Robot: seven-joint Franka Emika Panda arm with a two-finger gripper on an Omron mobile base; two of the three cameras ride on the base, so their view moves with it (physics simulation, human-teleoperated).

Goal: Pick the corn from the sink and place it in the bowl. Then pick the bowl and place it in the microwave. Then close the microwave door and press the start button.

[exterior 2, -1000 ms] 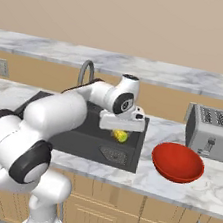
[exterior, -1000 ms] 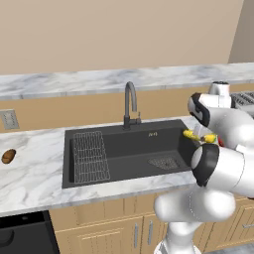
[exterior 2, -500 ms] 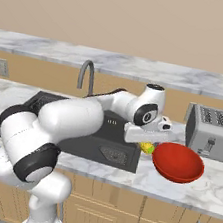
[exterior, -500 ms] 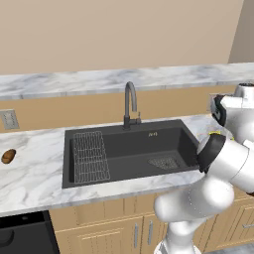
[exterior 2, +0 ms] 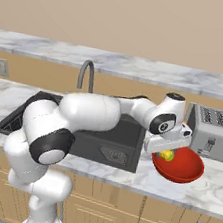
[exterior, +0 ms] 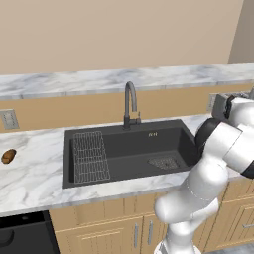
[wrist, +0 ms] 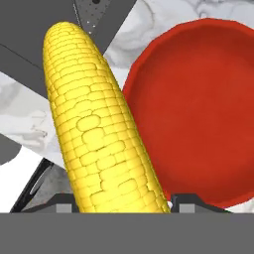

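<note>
My gripper [exterior 2: 167, 153] is shut on the yellow corn [exterior 2: 166, 155], holding it just above the left rim of the red bowl [exterior 2: 185, 167] on the counter right of the sink [exterior 2: 104, 138]. In the hand view the corn [wrist: 96, 129] runs lengthwise between the finger tips, with the bowl [wrist: 203, 104] below and to the right of it. The dark sink [exterior: 129, 151] with its wire rack [exterior: 91, 156] and faucet [exterior: 130, 104] lies to the left of the arm. The microwave is out of view.
A silver toaster [exterior 2: 214, 133] stands just behind the bowl on the right. A brown potato-like lump [exterior: 8, 156] lies on the marble counter far left of the sink. A wall outlet [exterior: 8, 119] sits above it.
The arm has carried the corn rightward out of the sink, across the counter edge, to the bowl's left rim. The gripper has stayed shut on it.
</note>
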